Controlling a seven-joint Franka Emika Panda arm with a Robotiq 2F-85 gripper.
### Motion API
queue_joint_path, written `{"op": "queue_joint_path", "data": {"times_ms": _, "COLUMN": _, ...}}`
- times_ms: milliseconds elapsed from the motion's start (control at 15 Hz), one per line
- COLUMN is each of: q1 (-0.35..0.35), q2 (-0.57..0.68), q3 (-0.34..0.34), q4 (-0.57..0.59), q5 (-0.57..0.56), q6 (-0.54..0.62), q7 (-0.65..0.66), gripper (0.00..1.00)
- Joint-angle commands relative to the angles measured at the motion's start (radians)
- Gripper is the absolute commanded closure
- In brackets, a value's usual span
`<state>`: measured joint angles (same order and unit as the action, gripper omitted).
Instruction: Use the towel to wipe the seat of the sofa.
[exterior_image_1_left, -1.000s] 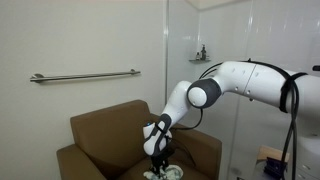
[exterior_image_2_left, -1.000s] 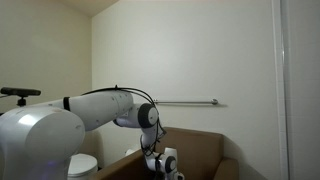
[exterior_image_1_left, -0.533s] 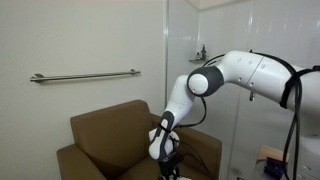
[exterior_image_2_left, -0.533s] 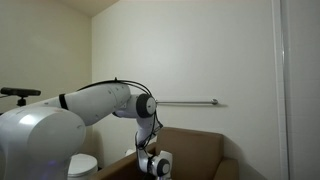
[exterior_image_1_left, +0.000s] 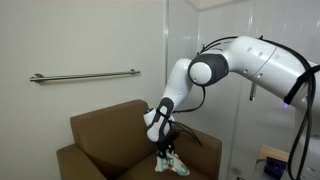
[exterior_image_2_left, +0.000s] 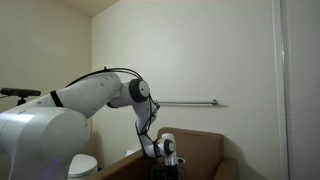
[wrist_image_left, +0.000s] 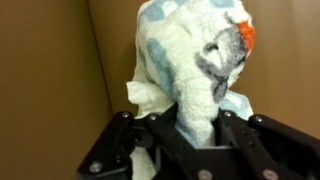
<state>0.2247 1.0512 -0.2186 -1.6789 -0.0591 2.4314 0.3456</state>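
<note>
Wrist view: gripper (wrist_image_left: 196, 128) comes in from bottom centre of frame w/ jaws clenched on the towel (wrist_image_left: 195, 60). The cloth is bunched into a fat wad that fills the centre and top right: whitish terry w/ pale blue blotches and a small orange patch near the top right edge. Brown sofa (wrist_image_left: 50, 70) fabric fills the bkgd, w/ a seam running down the left third. In an exterior view the gripper (exterior_image_1_left: 163, 148) sits lower centre, pointing down over the sofa (exterior_image_1_left: 105, 125), and the towel (exterior_image_1_left: 168, 162) hangs from it as a pale crumpled lump just above the bottom edge, over the seat (exterior_image_1_left: 135, 170) and closer to the sofa's right-hand armrest (can't tell if the cloth actually touches the cushion). White arm (exterior_image_1_left: 235, 65) enters from the right edge and bends down at the elbow. Grab bar (exterior_image_1_left: 85, 75) is on the wall, left of centre. In an exterior view the gripper (exterior_image_2_left: 168, 150) is bottom centre in front of the sofa (exterior_image_2_left: 200, 150) back; towel not clearly visible there.
</note>
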Motion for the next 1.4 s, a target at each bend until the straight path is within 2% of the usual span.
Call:
{"op": "queue_joint_path", "data": {"times_ms": 0, "q1": 0.032, "q2": 0.047, "q3": -0.062, "q4": 0.159, "q5": -0.082, "q6": -0.027, "q7": 0.054, "gripper": 0.93}}
{"op": "queue_joint_path", "data": {"times_ms": 67, "q1": 0.025, "q2": 0.080, "q3": -0.067, "q4": 0.216, "q5": -0.090, "q6": -0.035, "q7": 0.058, "gripper": 0.93}}
{"op": "queue_joint_path", "data": {"times_ms": 333, "q1": -0.053, "q2": 0.213, "q3": -0.019, "q4": 0.416, "q5": -0.063, "q6": -0.114, "q7": 0.006, "gripper": 0.93}}
{"op": "queue_joint_path", "data": {"times_ms": 533, "q1": -0.125, "q2": 0.317, "q3": 0.065, "q4": 0.508, "q5": -0.032, "q6": -0.158, "q7": -0.073, "gripper": 0.93}}
{"op": "queue_joint_path", "data": {"times_ms": 667, "q1": -0.145, "q2": 0.376, "q3": 0.108, "q4": 0.549, "q5": -0.025, "q6": -0.205, "q7": -0.109, "gripper": 0.93}}
{"op": "queue_joint_path", "data": {"times_ms": 800, "q1": -0.159, "q2": 0.403, "q3": 0.151, "q4": 0.546, "q5": -0.021, "q6": -0.221, "q7": -0.155, "gripper": 0.93}}
{"op": "queue_joint_path", "data": {"times_ms": 933, "q1": -0.156, "q2": 0.379, "q3": 0.172, "q4": 0.479, "q5": -0.034, "q6": -0.192, "q7": -0.166, "gripper": 0.93}}
{"op": "queue_joint_path", "data": {"times_ms": 1200, "q1": -0.136, "q2": 0.292, "q3": 0.155, "q4": 0.353, "q5": -0.033, "q6": -0.216, "q7": -0.117, "gripper": 0.93}}
{"op": "queue_joint_path", "data": {"times_ms": 1333, "q1": -0.120, "q2": 0.227, "q3": 0.152, "q4": 0.248, "q5": -0.032, "q6": -0.207, "q7": -0.082, "gripper": 0.93}}
